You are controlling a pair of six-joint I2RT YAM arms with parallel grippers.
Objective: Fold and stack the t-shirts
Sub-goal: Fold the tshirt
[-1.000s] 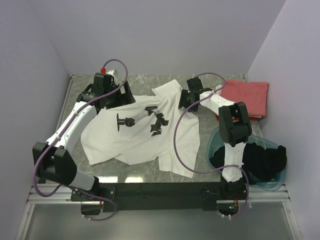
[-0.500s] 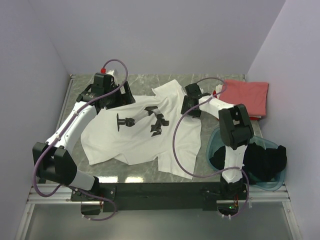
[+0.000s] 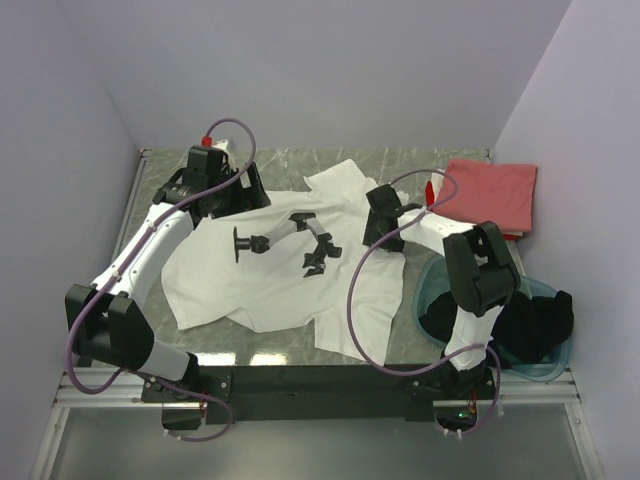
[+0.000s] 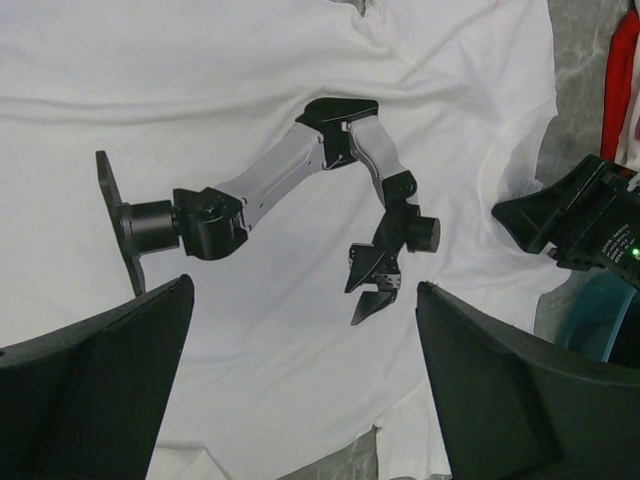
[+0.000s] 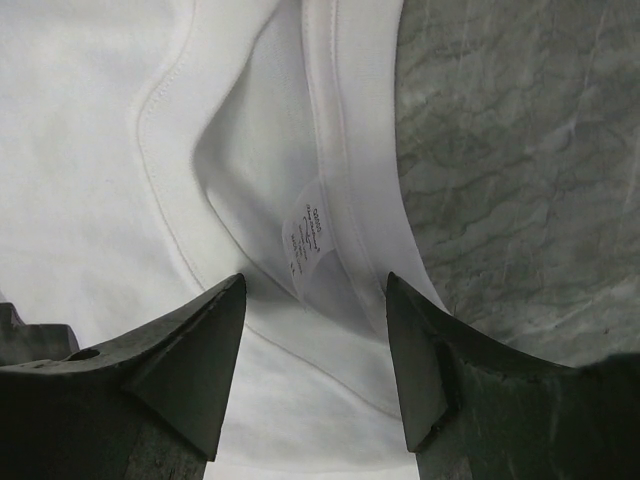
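Note:
A large white t-shirt (image 3: 270,280) with a dark robot-arm graphic (image 4: 300,180) lies spread and wrinkled mid-table. My left gripper (image 3: 226,196) hovers open over its far left part, nothing between its fingers (image 4: 100,380). My right gripper (image 3: 383,226) is open, low over the shirt's right side. Its jaws straddle the collar (image 5: 340,150) near the label (image 5: 310,235). A folded salmon-pink shirt (image 3: 495,190) lies at the back right with a red one (image 3: 430,190) showing under it. A black shirt (image 3: 530,320) fills the tub.
The translucent teal tub (image 3: 428,290) stands at the near right, right next to the right arm. Bare marble table (image 5: 520,150) shows right of the collar. Purple walls close in the left, back and right sides.
My right gripper has come nearer along the shirt's right side, and the cloth there has shifted slightly. The left arm has stayed still.

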